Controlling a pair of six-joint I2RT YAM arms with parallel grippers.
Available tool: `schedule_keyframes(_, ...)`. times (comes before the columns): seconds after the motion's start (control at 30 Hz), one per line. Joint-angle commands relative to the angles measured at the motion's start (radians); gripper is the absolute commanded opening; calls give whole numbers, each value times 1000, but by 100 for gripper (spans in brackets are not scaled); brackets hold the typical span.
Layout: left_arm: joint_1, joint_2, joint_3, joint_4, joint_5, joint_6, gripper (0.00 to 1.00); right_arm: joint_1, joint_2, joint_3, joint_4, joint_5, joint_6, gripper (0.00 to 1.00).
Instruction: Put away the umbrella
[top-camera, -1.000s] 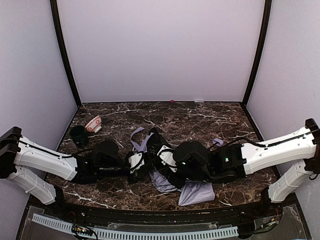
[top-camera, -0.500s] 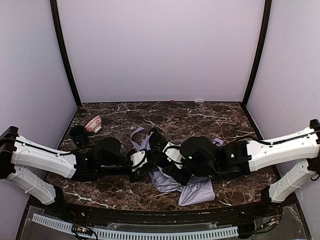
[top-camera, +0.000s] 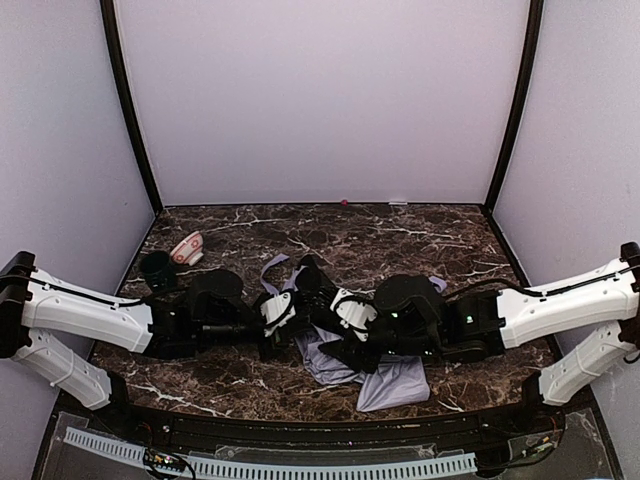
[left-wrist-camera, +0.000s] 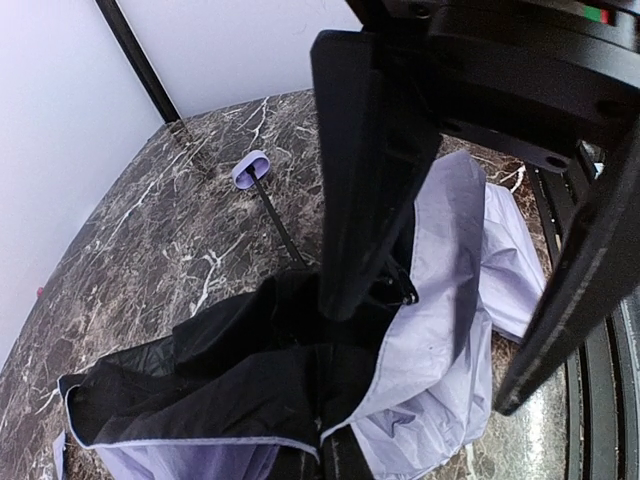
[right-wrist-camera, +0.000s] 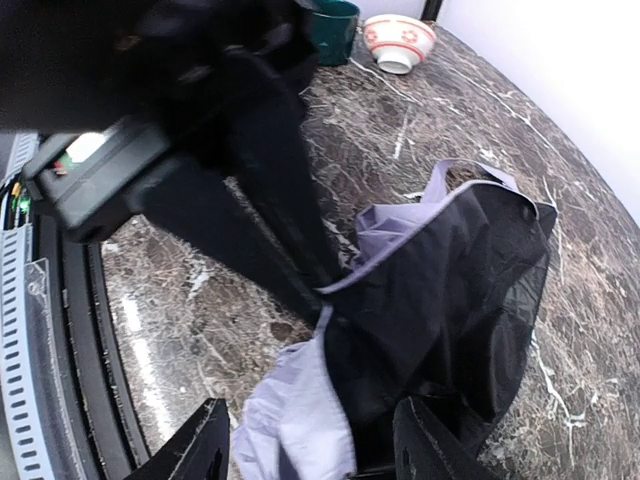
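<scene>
Between my two grippers, on the table (top-camera: 400, 235), lies the umbrella (top-camera: 392, 385), collapsed into a loose heap of lavender and black cloth. My left gripper (right-wrist-camera: 322, 286) is pinched closed on the hemmed edge of the canopy (right-wrist-camera: 450, 290), where lavender meets black. My right gripper (right-wrist-camera: 312, 445) has its jaws apart and straddles the bulk of the cloth from the opposite side without clamping it. One of its fingers (left-wrist-camera: 365, 180) looks to touch a rib joint near the middle of the heap.

What the coming move turns on is the shaft (left-wrist-camera: 283, 228). It runs away from my left fingertips, past the heap, out to the knob handle (left-wrist-camera: 251, 168) lying on the marble beyond. So the long axis points from my left gripper toward the side of my right arm (top-camera: 540, 305). The handle end is nearer that arm, though back beside its wrist and not ahead of its fingers. I judge the right gripper should gather cloth along that axis, with the left anchoring the hem.

From above, my right arm covers the shaft and most of the ribs. The shaft's near end vanishes under black cloth. A lavender loop (top-camera: 272, 268) on the far side of my left gripper may be the strap, but I cannot be sure.
</scene>
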Motion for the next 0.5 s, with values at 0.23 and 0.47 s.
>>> schedule_keyframes(0.23,0,-21,10,31,42,-46,0,-40,55,-48,166,-86,-11,43)
schedule_keyframes(0.47,2,-5,35,22,24,-71,0,-57,36,-59,179,-131,7,6)
